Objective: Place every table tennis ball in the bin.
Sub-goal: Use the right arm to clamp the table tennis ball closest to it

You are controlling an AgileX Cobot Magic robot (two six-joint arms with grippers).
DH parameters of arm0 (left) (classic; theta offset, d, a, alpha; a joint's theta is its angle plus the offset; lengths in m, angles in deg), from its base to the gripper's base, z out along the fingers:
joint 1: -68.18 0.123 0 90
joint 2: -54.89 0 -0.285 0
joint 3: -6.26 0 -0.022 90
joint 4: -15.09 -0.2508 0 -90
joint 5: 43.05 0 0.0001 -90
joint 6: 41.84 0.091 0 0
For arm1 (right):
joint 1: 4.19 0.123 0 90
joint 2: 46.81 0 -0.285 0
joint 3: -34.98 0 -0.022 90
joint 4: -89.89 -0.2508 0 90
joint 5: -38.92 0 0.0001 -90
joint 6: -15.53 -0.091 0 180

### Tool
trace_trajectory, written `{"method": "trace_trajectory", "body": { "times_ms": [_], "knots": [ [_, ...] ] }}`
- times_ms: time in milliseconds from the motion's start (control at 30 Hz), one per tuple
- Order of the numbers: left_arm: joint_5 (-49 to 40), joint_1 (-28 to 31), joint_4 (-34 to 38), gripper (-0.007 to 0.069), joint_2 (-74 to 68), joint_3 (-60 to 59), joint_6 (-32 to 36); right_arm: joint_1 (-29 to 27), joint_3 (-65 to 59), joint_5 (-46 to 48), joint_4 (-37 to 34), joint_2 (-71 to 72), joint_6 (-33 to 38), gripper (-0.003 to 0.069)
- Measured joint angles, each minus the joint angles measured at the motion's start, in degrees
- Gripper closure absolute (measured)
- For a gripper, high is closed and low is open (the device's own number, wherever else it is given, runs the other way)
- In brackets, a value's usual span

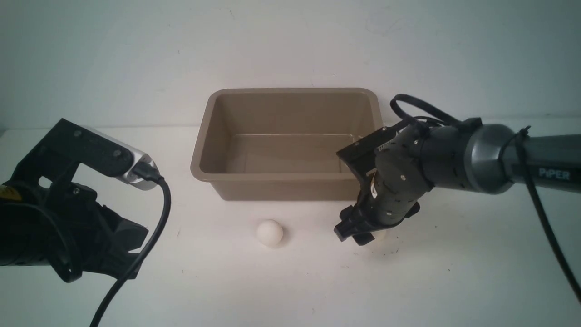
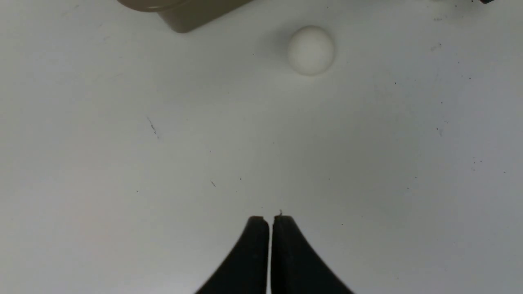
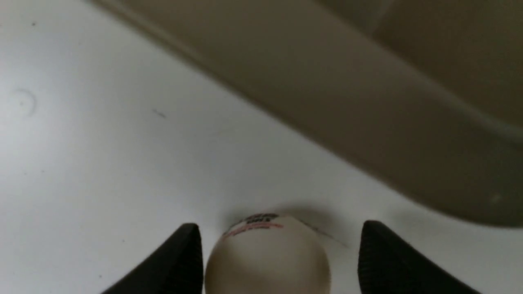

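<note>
The taupe bin (image 1: 206, 136) stands at the table's middle back; its inside looks empty. One off-white ball (image 1: 269, 233) lies on the table in front of the bin, also in the left wrist view (image 2: 310, 50). The second ball (image 3: 267, 261), with small printed marks, lies between my right gripper's (image 3: 278, 245) open fingers beside the bin's wall (image 3: 367, 122); one finger is close against it, the other stands apart. In the front view my right gripper (image 1: 358, 234) is down at the table by the bin's front right corner and hides most of that ball. My left gripper (image 2: 269, 220) is shut and empty, at the front left, well away from the first ball.
A black cable (image 1: 154, 227) hangs from the left arm's wrist camera. A wall (image 1: 290, 45) rises behind the bin. The white table (image 1: 454, 281) has small dark specks.
</note>
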Motion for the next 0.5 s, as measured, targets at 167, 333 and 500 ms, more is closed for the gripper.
{"method": "trace_trajectory", "body": {
  "times_ms": [167,333,500],
  "knots": [
    [0.00,0.00,0.00,0.0629,0.00,0.00,0.00,-0.27,0.00,-0.21,-0.05,0.00,0.00,0.0309],
    [0.00,0.00,0.00,0.0629,0.00,0.00,0.00,-0.27,0.00,-0.15,-0.54,0.00,0.00,0.0306],
    [0.00,0.00,-0.04,0.0629,0.00,0.00,0.00,-0.27,0.24,1.54,-1.27,0.00,0.17,0.0306]
  ]
}}
